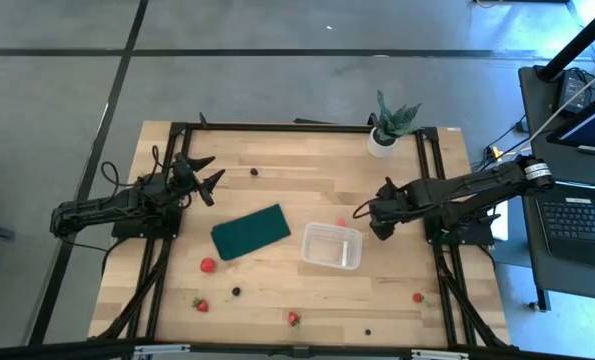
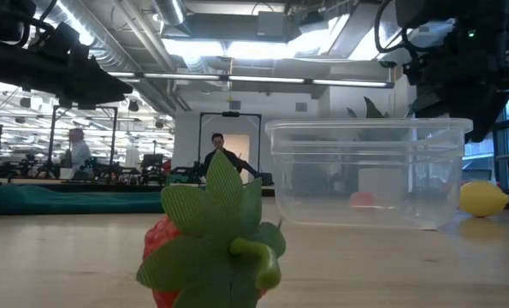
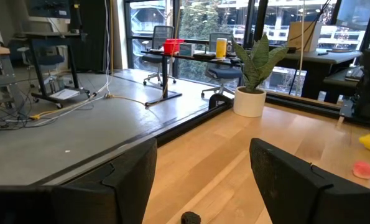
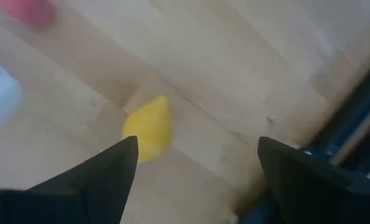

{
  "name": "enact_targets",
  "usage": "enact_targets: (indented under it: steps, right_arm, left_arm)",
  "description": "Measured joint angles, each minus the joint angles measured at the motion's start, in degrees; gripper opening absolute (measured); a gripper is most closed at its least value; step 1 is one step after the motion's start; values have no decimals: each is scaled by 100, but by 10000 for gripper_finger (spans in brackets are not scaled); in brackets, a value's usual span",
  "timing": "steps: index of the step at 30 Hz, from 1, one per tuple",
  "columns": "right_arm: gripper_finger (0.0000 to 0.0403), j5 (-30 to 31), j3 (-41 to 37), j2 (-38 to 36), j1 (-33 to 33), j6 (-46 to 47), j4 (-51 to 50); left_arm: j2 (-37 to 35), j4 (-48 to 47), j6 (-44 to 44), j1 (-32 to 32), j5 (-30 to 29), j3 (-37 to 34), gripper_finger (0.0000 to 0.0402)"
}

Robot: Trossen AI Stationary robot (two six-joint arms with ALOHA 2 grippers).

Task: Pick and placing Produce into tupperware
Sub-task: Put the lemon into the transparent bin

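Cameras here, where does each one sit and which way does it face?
High: overhead, straight down on the wooden table; both arms show.
Low: table height, behind a red strawberry, facing the clear plastic tub.
Left wrist: past the open left gripper toward a potted plant.
Right wrist: down past the open right gripper at the yellow lemon.
Low and right wrist share the lemon.

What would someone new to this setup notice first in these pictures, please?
Probably the small clear plastic rectangular tub, empty near the middle of the wooden table, with tiny red strawberries scattered along the near edge. Next, the open right gripper poised over the little yellow lemon beside the tub. The left gripper, also open, waits at the far left, and a dark green flat pad lies left of the tub.
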Motion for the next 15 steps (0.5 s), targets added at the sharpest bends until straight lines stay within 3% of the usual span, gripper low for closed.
enact_targets:
  steps: [15]
  right_arm:
    - [332,0,0,72,-2,-192,523]
  left_arm:
    - [0,0,2,0,-1,-2,250]
